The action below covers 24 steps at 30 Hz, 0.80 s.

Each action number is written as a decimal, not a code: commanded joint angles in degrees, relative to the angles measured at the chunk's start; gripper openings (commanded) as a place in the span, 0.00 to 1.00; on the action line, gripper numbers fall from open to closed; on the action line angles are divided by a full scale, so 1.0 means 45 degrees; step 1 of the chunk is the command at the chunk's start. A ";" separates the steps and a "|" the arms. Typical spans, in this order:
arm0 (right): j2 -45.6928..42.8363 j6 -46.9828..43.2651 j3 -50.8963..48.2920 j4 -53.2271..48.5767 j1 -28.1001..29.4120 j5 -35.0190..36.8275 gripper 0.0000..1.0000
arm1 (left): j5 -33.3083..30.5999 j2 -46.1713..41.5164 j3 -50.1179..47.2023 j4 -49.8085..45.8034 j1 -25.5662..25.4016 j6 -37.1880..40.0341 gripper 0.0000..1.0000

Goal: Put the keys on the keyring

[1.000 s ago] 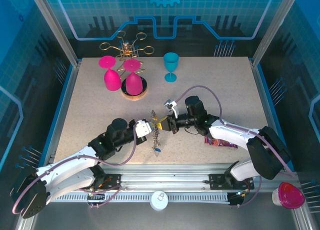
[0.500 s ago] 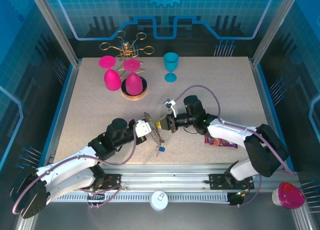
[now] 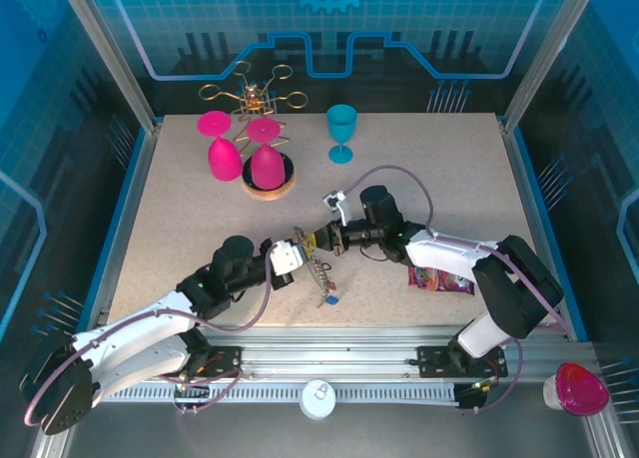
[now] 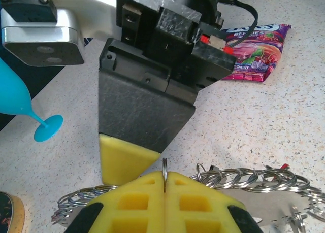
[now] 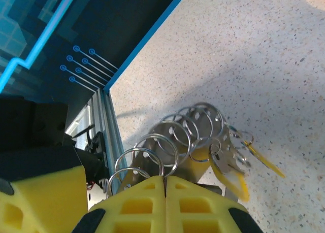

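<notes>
While the left gripper (image 3: 292, 255) and right gripper (image 3: 321, 240) meet at mid-table, both are clamped on the keyring (image 3: 314, 268).
Seen from above, the left arm reaches in from 8 o'clock and the right from 3 o'clock. In each wrist view, yellow pads (image 4: 147, 187) press together on one thin silvery ring, and more rings fan out beyond them. Keys (image 3: 326, 299) with a blue tag hang at the keyring's 6 o'clock end, and a yellow tag (image 5: 234, 185) shows beside the rings. A candy bag (image 3: 440, 279) lies on the table (image 3: 449, 179) at 4 o'clock of the grippers.
</notes>
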 commanded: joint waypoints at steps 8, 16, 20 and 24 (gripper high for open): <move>-0.1657 -0.0668 -0.1465 0.0418 -0.0608 -0.1311 0.00 | -0.0251 -0.0253 -0.0327 0.1233 -0.0032 -0.0220 0.00; -0.1648 0.0903 -0.2492 0.3583 -0.0601 -0.2963 0.00 | -0.0155 -0.0189 -0.0681 0.2445 -0.0030 -0.1481 0.00; -0.1555 0.1415 -0.2596 0.4373 -0.0667 -0.3070 0.00 | -0.0068 -0.0154 -0.0842 0.2913 -0.0026 -0.2165 0.00; -0.1476 0.1622 -0.2557 0.4645 -0.0678 -0.2992 0.00 | 0.0077 -0.0174 -0.0999 0.3266 -0.0022 -0.2539 0.00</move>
